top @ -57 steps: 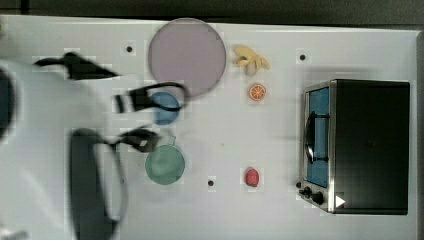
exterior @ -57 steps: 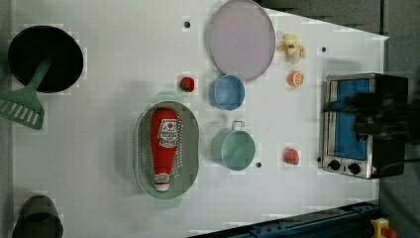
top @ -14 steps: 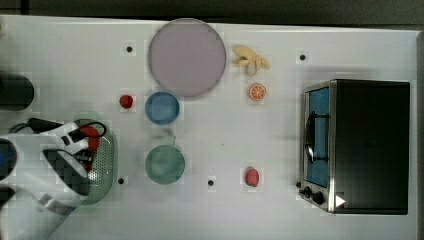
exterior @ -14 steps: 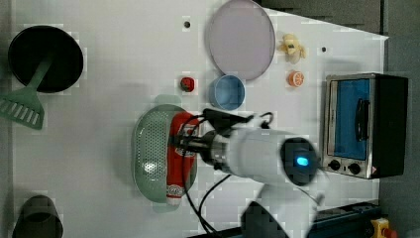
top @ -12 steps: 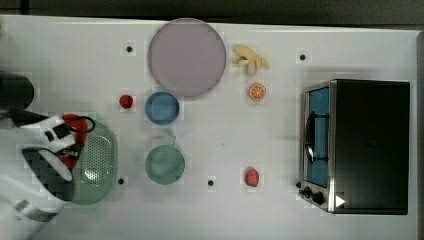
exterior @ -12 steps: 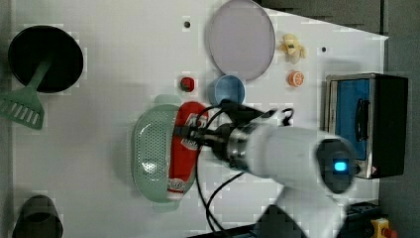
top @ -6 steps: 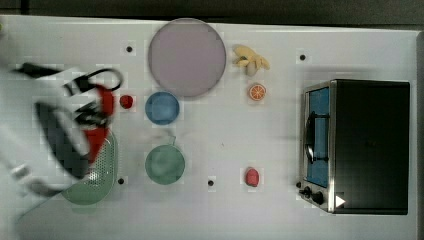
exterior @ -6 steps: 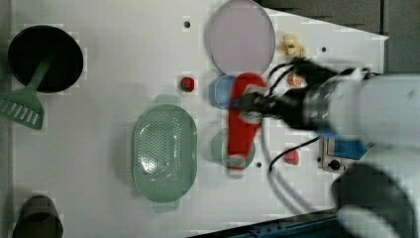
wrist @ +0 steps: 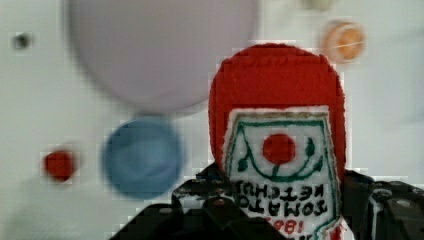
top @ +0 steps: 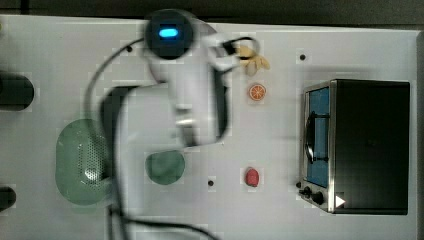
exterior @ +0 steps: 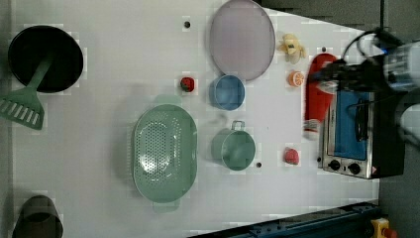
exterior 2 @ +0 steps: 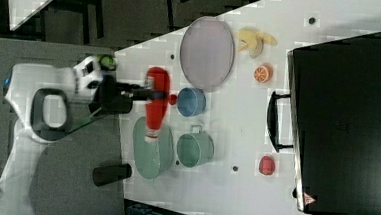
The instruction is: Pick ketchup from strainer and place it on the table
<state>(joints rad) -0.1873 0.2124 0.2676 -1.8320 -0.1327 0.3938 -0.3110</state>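
Observation:
My gripper (wrist: 285,212) is shut on the ketchup (wrist: 280,145), a red bottle with a white "tomato ketchup" label, held by its lower half between the dark fingers (wrist: 385,202). In the left view the ketchup (exterior: 319,94) hangs in the air in front of the toaster oven's left side, white end down, with the gripper (exterior: 331,77) reaching in from the left view's right. The right view shows the ketchup (exterior 2: 156,103) in the gripper (exterior 2: 149,92). The pale green strainer (exterior: 164,151) lies empty on the white table (exterior: 109,59). In the top view my arm hides the bottle, and the strainer (top: 80,162) sits at the left.
A purple plate (exterior: 241,38), blue bowl (exterior: 227,92), green cup (exterior: 234,147), small red fruit (exterior: 186,83), orange slice (exterior: 296,78), banana (exterior: 289,47) and strawberry (exterior: 291,155) lie about. A toaster oven (exterior: 354,134) stands at the left view's right. A black bowl (exterior: 42,57) and spatula (exterior: 22,106) are at its left.
The ketchup has been lifted out of the strainer and carried to the left view's right, from over the blue bowl and cup to beside the toaster oven. The strainer is now empty.

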